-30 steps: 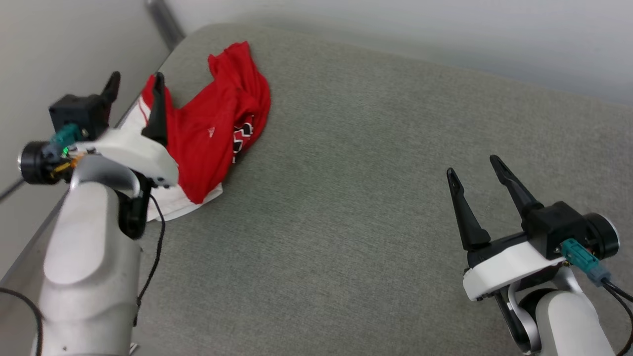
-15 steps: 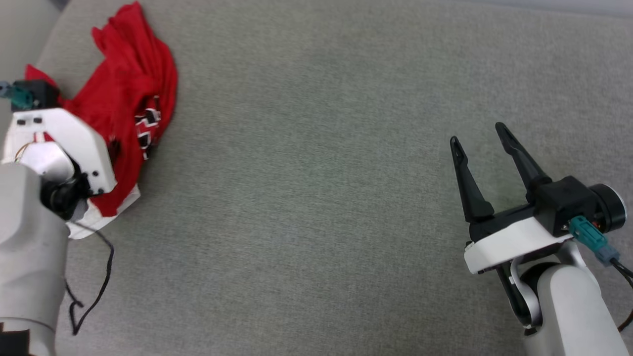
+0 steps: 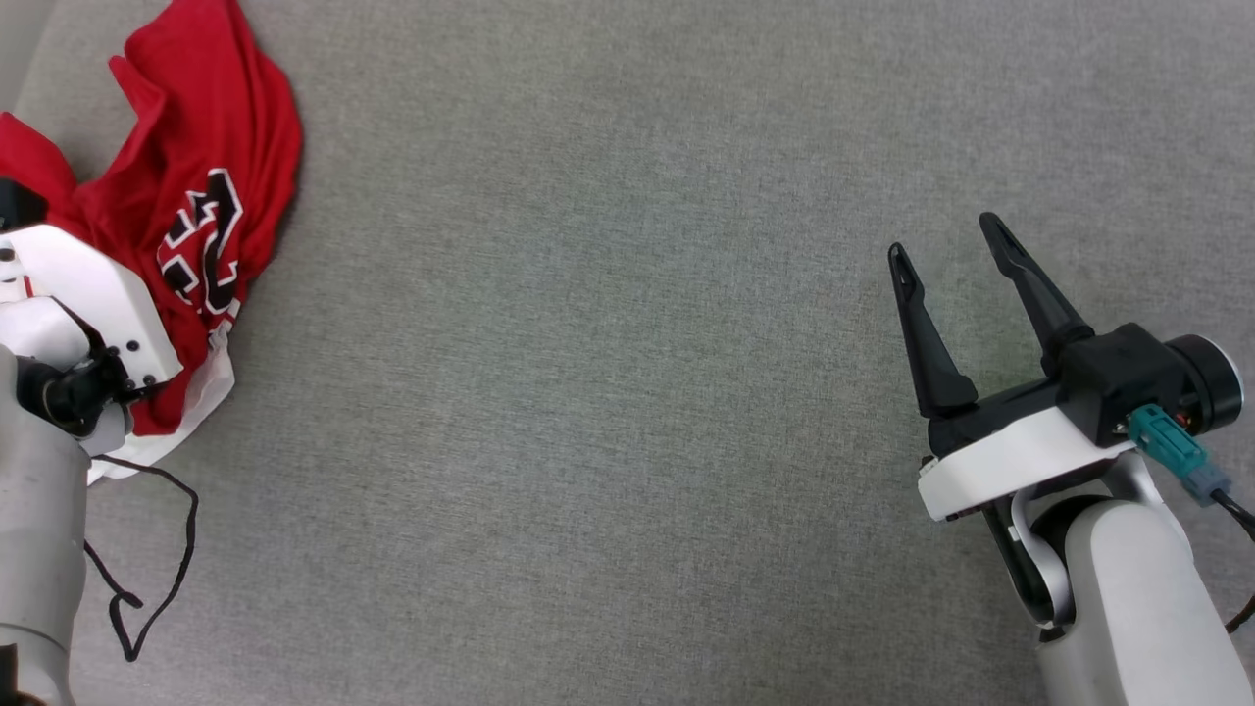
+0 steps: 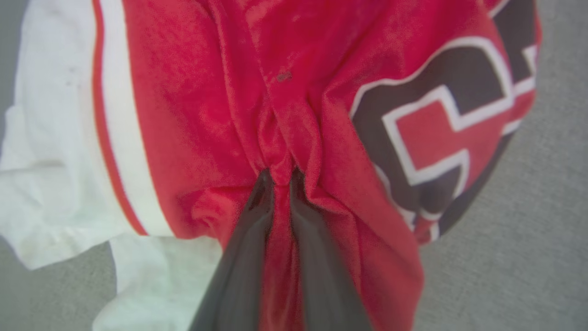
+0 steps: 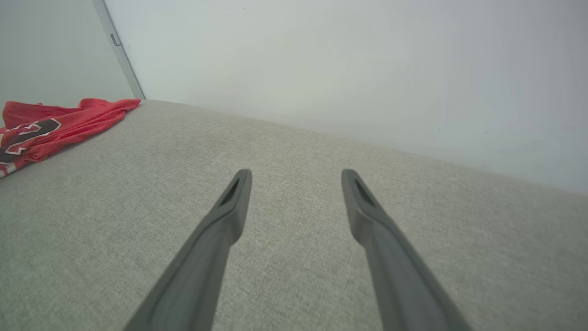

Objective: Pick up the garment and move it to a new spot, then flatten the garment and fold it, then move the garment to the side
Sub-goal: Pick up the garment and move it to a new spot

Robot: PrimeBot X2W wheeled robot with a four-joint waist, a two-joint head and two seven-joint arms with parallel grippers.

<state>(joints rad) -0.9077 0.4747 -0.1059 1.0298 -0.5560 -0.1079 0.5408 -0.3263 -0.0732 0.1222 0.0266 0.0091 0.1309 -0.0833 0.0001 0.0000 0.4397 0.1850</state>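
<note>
Shirt (image 3: 196, 147) crumpled at 10 o'clock on grey cushion (image 3: 608, 392). Left gripper (image 4: 279, 174) fingers clenched on a red fold. Right gripper (image 3: 946, 250) at 4 o'clock, fingers spread, well apart from it. Black cable (image 3: 147, 549) loops at 8 o'clock.

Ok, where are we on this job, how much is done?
Barely started. Done: the left claw is shut on a fold of the garment. In hand: the pick-up; it lies bunched at the left edge of the grey cushion. Left: moving it to a new spot, flattening, folding, setting aside. The right claw is open, apart from it.
</note>
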